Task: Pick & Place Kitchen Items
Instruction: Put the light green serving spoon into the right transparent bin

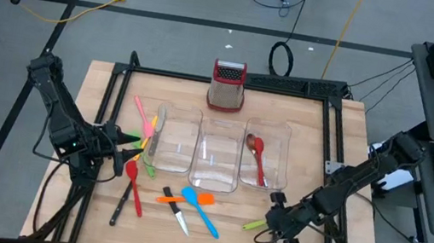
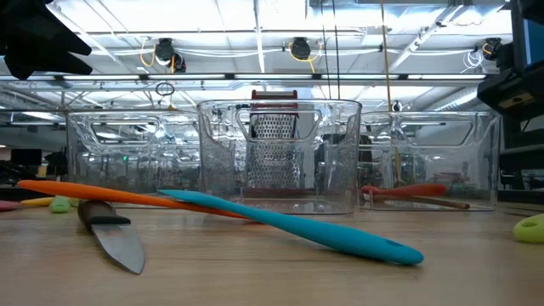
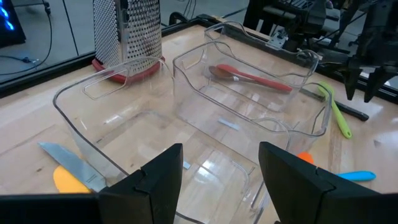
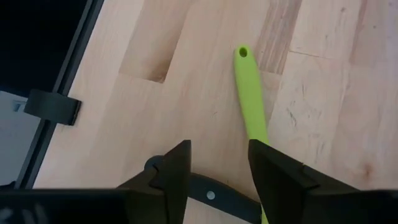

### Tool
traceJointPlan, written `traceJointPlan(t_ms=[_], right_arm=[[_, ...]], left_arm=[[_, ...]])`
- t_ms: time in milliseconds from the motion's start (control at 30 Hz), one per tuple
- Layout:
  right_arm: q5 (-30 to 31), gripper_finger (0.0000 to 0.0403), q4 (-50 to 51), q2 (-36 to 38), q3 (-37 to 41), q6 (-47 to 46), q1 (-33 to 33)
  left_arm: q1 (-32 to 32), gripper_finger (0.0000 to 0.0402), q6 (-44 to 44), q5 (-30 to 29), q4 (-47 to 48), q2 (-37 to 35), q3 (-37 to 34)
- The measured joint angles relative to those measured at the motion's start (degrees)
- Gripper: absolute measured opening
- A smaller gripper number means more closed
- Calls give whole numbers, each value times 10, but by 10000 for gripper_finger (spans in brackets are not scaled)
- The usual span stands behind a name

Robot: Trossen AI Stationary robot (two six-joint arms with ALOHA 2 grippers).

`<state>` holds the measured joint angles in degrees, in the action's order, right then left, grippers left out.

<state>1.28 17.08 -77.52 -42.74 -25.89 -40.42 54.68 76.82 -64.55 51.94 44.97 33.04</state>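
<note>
The right gripper [image 1: 276, 231] is held low at the table's front right with fingers apart and nothing between them; in its wrist view a green spoon [image 4: 251, 102] and a black knife handle [image 4: 211, 194] lie on the wood just under the fingers, so a pick of one of them is judged to be lined up. The left gripper [image 1: 119, 159] is parked at the left bin [image 1: 172, 142], fingers apart and empty, likely waiting its turn. Only one sorting result is seen: a red spoon [image 1: 258, 156] and a brown spoon [image 1: 251, 141] lie inside the right bin [image 1: 266, 153]; the middle bin [image 1: 218, 153] is bare. The rest is scattered on the table: pink spatula [image 1: 143, 116] and yellow and green pieces by the left bin, a red spatula [image 1: 133, 184] and a black knife [image 1: 120, 206] front left, an orange spatula [image 1: 184, 199], blue spatula [image 1: 200, 210] and a second knife [image 1: 176, 211] crossed at front centre. A grater [image 1: 226, 86] stands behind the bins, untouched. The surface is a pale wood table [image 1: 110, 88] with a black frame; beyond it are grey floor, cables, a keyboard desk at right, and ceiling lights in the low view.
</note>
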Motion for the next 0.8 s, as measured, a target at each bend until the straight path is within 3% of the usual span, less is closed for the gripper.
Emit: traceJointPlan(t_ms=[500, 800], right_arm=[[0, 161, 1, -84, 0, 0, 37], [1, 141, 10, -95, 0, -5, 44]], left_arm=[[0, 216, 0, 0, 0, 0, 0], [0, 216, -1, 0, 1, 0, 0]])
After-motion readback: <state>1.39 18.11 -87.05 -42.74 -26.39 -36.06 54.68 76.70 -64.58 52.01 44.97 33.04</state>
